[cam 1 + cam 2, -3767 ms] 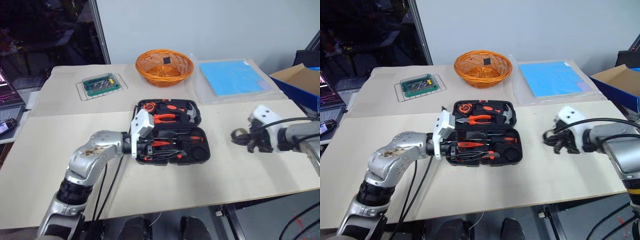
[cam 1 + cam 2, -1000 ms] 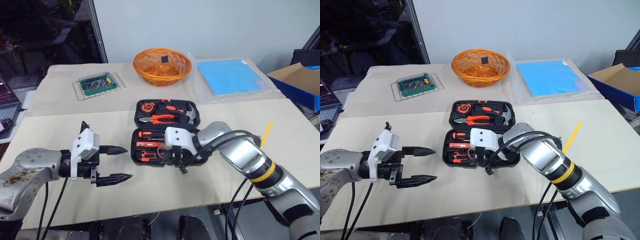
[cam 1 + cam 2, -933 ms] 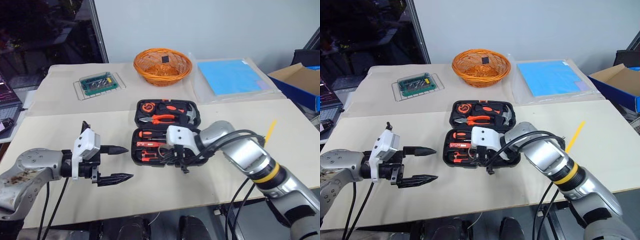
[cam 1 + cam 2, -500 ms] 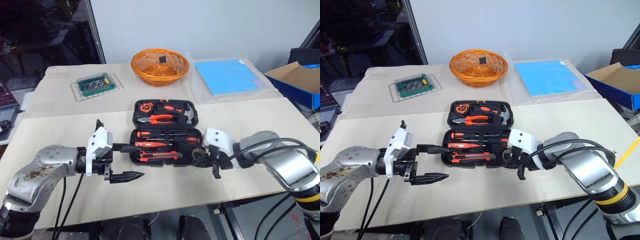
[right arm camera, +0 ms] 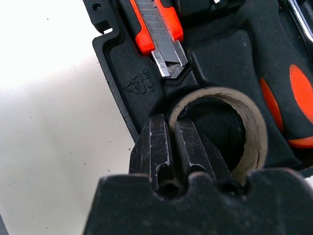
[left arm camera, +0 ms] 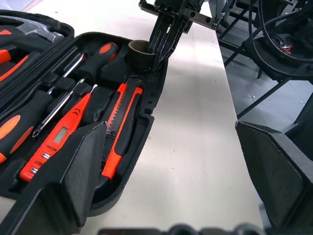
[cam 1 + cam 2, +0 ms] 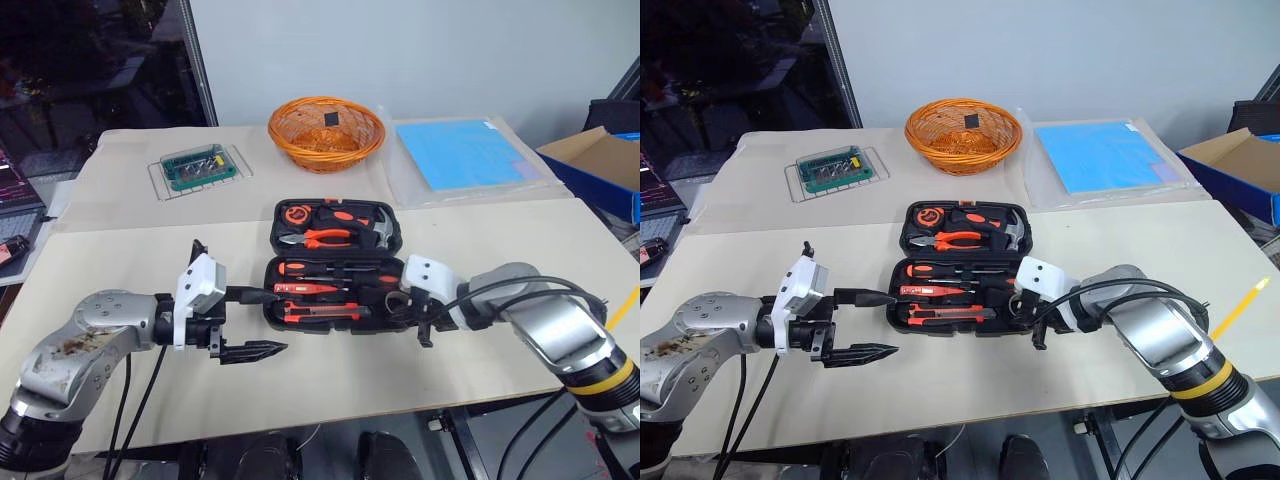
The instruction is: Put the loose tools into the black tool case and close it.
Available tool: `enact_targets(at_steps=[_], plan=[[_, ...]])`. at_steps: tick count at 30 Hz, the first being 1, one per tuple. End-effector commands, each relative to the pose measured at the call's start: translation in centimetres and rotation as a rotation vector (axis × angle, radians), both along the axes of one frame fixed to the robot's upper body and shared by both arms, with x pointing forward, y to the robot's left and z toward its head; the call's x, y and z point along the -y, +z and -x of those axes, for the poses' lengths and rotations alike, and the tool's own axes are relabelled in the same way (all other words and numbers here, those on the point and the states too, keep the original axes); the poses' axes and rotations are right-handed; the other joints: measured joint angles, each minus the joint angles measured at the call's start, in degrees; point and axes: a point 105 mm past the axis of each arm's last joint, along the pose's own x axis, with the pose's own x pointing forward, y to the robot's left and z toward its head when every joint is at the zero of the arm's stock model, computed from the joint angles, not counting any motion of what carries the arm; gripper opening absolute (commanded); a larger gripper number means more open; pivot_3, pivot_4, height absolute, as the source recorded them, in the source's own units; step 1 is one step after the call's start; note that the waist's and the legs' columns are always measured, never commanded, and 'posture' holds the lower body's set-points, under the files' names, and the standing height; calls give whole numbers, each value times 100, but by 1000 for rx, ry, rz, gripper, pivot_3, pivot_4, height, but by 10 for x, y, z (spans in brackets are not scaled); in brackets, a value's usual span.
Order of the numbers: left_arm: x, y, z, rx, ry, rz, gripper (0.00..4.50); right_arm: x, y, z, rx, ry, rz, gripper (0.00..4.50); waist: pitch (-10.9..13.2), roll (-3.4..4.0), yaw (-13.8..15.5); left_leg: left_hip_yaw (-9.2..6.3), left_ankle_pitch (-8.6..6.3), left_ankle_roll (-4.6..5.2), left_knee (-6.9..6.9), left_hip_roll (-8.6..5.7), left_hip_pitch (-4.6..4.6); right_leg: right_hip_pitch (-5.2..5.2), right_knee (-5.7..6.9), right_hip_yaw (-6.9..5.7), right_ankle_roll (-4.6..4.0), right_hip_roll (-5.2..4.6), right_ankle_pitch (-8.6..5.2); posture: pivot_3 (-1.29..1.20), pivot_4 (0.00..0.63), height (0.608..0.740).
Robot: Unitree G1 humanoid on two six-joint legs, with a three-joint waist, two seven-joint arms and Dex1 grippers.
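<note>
Right gripper [image 5: 168, 147]: jaws nearly together, a thin slit between them, tips at the near right corner of the black tool case [image 7: 340, 268], against the rim of a tape roll [image 5: 230, 127]; I cannot tell whether they pinch that rim.
Right wrist view alone: the utility knife [image 5: 156, 29] blade tip, just beside the tape roll, and a recycling mark moulded in the case floor.
Left gripper [image 7: 255, 322]: jaws wide apart, holding nothing, level above the table [image 7: 120, 270], pointing across at the case's left end; upper finger tip at the case edge, lower one over bare table.
Left wrist view alone: the tester screwdriver [image 6: 56, 139] with its small display, lying beside the knife.
Case: open flat mid-table, tools seated in its recesses; pliers [image 7: 325, 237] and hammer [image 7: 378, 230] in the far half.
Hard to read: the far half's small items.
Beyond: green bit box [image 7: 200, 165], orange basket [image 7: 327, 133], blue sheet [image 7: 470, 155].
</note>
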Motion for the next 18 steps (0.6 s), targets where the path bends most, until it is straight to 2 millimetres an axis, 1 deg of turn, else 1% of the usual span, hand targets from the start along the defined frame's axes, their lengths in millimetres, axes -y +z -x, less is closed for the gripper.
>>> enact_targets(at_steps=[1, 3, 5, 6, 8, 10, 13, 15, 18], plan=[[0, 8, 2, 50, -9, 5, 4500, -2, 3, 2, -16, 31, -2, 1318, 0, 0, 8, -1, 0, 0, 0, 0, 0, 0, 0, 0, 0, 0, 0, 0, 150, 740], [0, 8, 2, 48, -7, 6, 4500, -3, 7, 1, -15, 33, -11, 1933, 0, 0, 16, -2, 0, 0, 0, 0, 0, -1, 0, 0, 0, 0, -1, 0, 150, 740], [-1, 8, 1, 48, -3, 6, 4500, -3, 13, 1, -8, 38, -24, 2711, 0, 0, 18, -2, 0, 0, -1, 0, 0, -1, -1, -1, -1, 0, -2, 0, 150, 740], [-1, 8, 1, 48, -2, 6, 4500, -3, 16, 0, -4, 39, -30, 3008, 0, 0, 17, -2, 0, 1, -1, 0, 0, -1, -2, -1, -1, 0, -3, 0, 150, 740], [-1, 8, -1, 45, 5, 12, 4500, -4, 26, 0, 13, 44, -55, 3717, 0, 0, 15, -1, 0, 1, 0, 0, 0, 0, -4, -1, 0, 0, -3, 0, 150, 740], [-1, 9, -3, 40, 13, 20, 4500, -4, 33, 1, 20, 48, -78, 3717, 0, 0, 16, -1, 0, 2, 0, 0, -1, 0, -4, -1, 0, 0, -3, 0, 150, 740], [0, 18, -16, 18, 79, 82, 4500, -2, 59, 1, 32, 11, -196, 3717, 1, -1, 36, -2, 0, 2, 0, 0, -1, 0, -2, -1, 0, 0, -3, 0, 150, 740], [0, 22, -24, 11, 111, 107, 4500, 0, 68, 3, 32, -10, -236, 3717, 5, -6, 56, -6, -1, 3, 0, -1, -1, 3, 0, -1, 1, -1, -2, 0, 150, 740], [1, 26, -33, 12, 135, 118, 4500, 5, 73, 7, 50, -29, -253, 3717, 5, -7, 69, -9, -1, 4, 0, -1, -1, 4, -1, -3, 0, 0, -1, 0, 150, 740]])
